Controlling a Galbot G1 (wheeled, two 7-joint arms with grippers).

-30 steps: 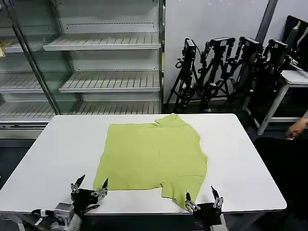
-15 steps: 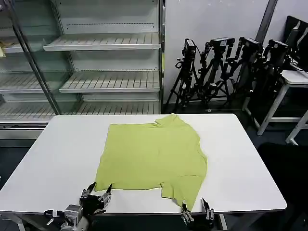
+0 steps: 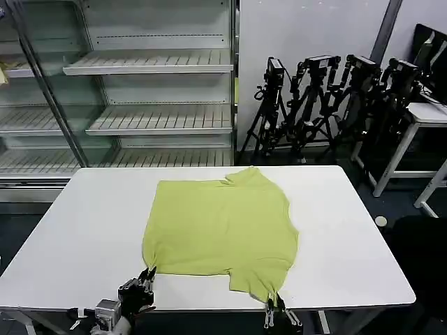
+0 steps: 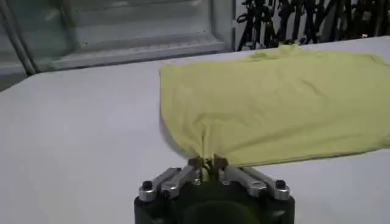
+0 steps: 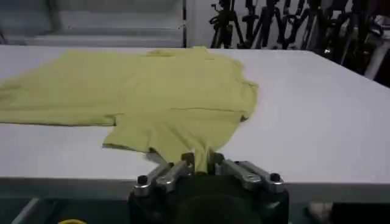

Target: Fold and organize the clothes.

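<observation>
1. The left gripper [image 3: 147, 274] sits at the near edge of the white table [image 3: 84, 230], on the robot's left. Its fingers are pressed together, pinching the near left corner of the T-shirt [image 3: 220, 230]. In the left wrist view the gripper [image 4: 207, 163] holds a small peak of yellow-green cloth [image 4: 274, 103] drawn up between the closed fingertips.
2. The right gripper [image 3: 274, 303] is at the near edge too, to the right of the left one. Its fingers are closed on the tip of the shirt's near right flap. In the right wrist view the gripper [image 5: 200, 159] grips the cloth [image 5: 152, 91] where it narrows to a point at the table's [image 5: 317, 122] edge.
3. The T-shirt lies flat in the middle of the table, plain side up, with the collar at the right edge.
4. Beyond the table stand glass-fronted shelves [image 3: 147, 66] on the left and a cluster of black tripods [image 3: 328, 98] on the right.
</observation>
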